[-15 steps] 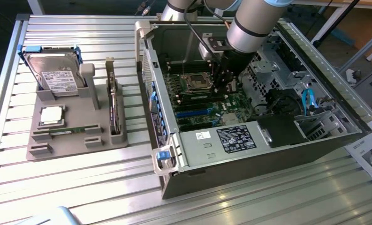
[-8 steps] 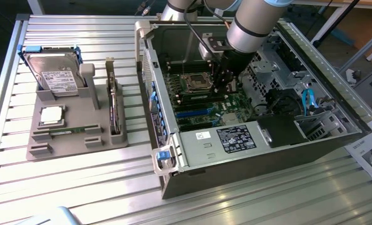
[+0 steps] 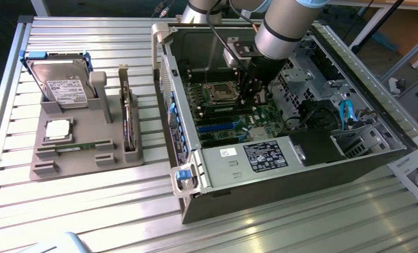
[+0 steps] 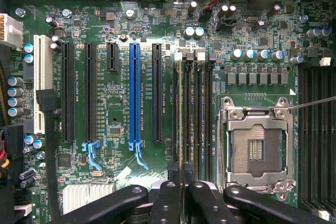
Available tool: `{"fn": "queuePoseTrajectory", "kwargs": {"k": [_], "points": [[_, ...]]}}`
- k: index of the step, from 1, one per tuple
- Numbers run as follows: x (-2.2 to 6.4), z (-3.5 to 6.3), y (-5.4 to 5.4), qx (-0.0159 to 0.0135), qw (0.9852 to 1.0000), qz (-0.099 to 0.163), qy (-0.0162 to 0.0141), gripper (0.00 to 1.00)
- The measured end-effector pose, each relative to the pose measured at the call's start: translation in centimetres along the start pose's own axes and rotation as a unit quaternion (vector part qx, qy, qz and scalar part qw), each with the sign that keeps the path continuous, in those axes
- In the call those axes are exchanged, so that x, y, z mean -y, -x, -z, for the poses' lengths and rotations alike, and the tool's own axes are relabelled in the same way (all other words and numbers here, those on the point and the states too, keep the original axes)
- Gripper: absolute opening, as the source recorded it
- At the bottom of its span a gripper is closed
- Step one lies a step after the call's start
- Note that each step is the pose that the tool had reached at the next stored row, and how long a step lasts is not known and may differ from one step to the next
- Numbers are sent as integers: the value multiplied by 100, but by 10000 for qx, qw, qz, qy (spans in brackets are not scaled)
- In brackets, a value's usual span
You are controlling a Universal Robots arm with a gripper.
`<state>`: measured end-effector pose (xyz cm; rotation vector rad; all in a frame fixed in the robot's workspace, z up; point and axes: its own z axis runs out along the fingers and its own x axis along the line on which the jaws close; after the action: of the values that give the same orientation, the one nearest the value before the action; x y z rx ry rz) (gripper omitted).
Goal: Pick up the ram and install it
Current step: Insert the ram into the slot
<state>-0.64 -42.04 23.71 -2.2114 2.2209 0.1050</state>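
End effector: I see it inside the case, at about 1 o'clock in the exterior view, clenched on the ram.
Ram: I see it edge-on in the wrist view, a thin strip nipped between the two fingertips and running away from them along the memory slots. I cannot tell whether it touches a slot.
Slots: they lie between the blue slot and the open socket, parallel to both.
Board: my arm hangs over the green board, with the socket just beside the end effector at its 9 o'clock in the exterior view.
Tray: the grey tray sits at 9 o'clock of the case, well apart from the arm.
Tray load: a drive stands at its 12 o'clock end, a silver-topped processor lies below it, and a dark card stands on edge along its 3 o'clock side.
Table: the slatted table carries both tray and case.
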Motion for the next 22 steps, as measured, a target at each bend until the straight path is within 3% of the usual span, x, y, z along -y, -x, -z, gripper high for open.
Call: {"fn": "queuePoseTrajectory", "kwargs": {"k": [22], "points": [[-1,11,35,-2,10000,0,0,12]]}}
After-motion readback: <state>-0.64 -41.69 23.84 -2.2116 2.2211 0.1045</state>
